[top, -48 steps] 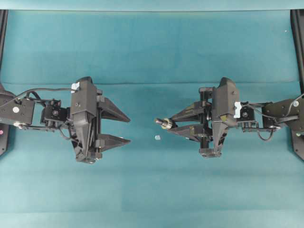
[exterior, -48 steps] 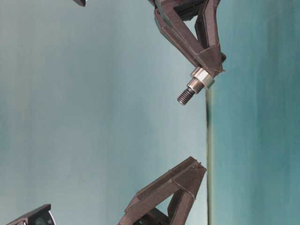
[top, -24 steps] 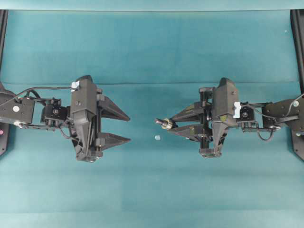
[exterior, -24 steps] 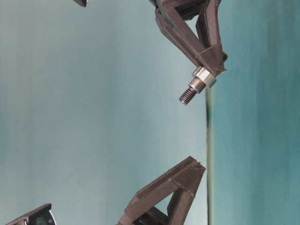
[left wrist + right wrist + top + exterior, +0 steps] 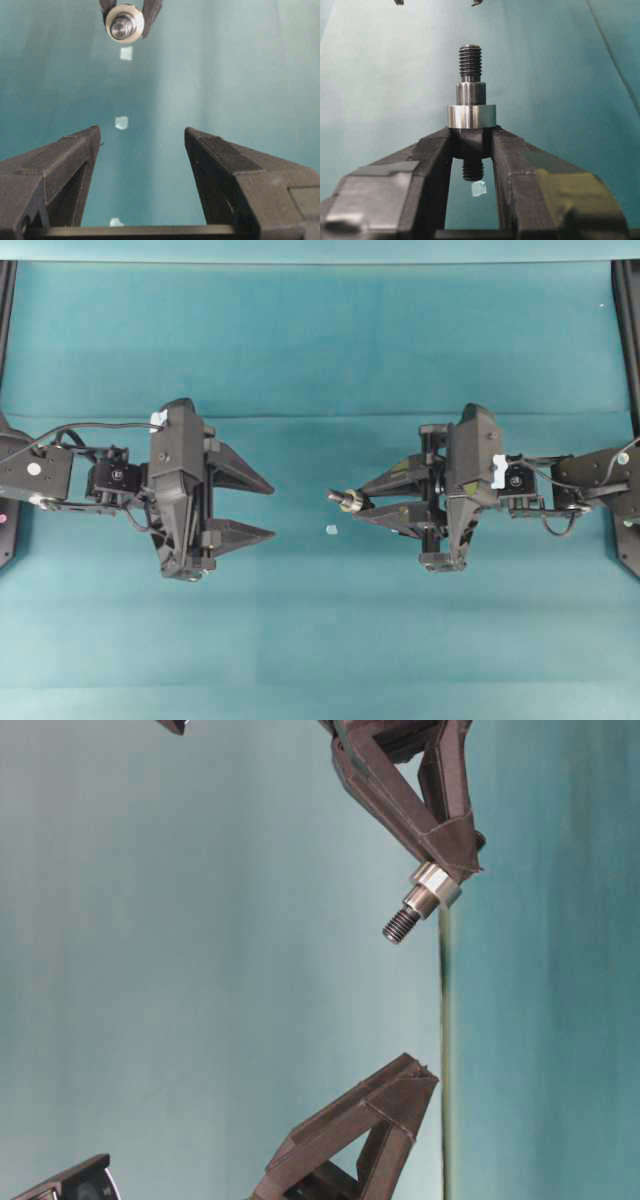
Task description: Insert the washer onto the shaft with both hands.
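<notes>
Table [image 5: 320,340] teal. Left hand [image 5: 272,510] spread wide, empty, well apart from right hand [image 5: 365,505], which is clamped on shaft [image 5: 470,90]. Washer [image 5: 471,116] already sits on shaft, just past the fingertips. Insertion looks done; next prob. set down or hold.

Even, soft lighting over a teal surface, with focus uneven in the close views.

Overhead, the teal cloth [image 5: 320,340] is evenly lit and sharp, with only faint shadows under the arms. The table-level view is hazy at 9 o'clock, where the background washes pale, and darker toward 3 o'clock. In the right wrist view the washer [image 5: 471,116] carries bright glare bands, while the near fingers [image 5: 420,165] at 6 o'clock go soft. In the left wrist view the pale specks [image 5: 121,122] are blurred.
</notes>
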